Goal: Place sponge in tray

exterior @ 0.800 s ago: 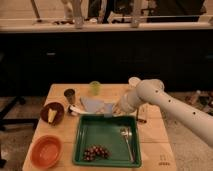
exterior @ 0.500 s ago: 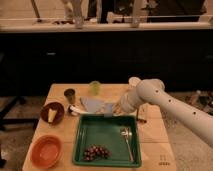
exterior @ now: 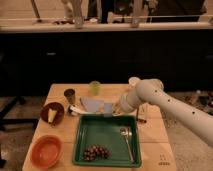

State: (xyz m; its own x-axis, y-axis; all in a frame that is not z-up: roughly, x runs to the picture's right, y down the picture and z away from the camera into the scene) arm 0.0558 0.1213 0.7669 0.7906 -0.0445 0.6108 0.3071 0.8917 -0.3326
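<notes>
I see the tool (exterior: 116, 107) at the far rim of the tray (exterior: 102, 133), with the sponge (exterior: 107, 107) against it; I cannot tell its grip state.

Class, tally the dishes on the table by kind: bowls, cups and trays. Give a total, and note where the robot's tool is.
Bowls: 2 (orange bowl, dark bowl)
Cups: 3 (dark cup, green cup, white cup)
Trays: 1 (green tray)
Total: 6
The tool is at the green tray's far rim, beside the blue cloth.
</notes>
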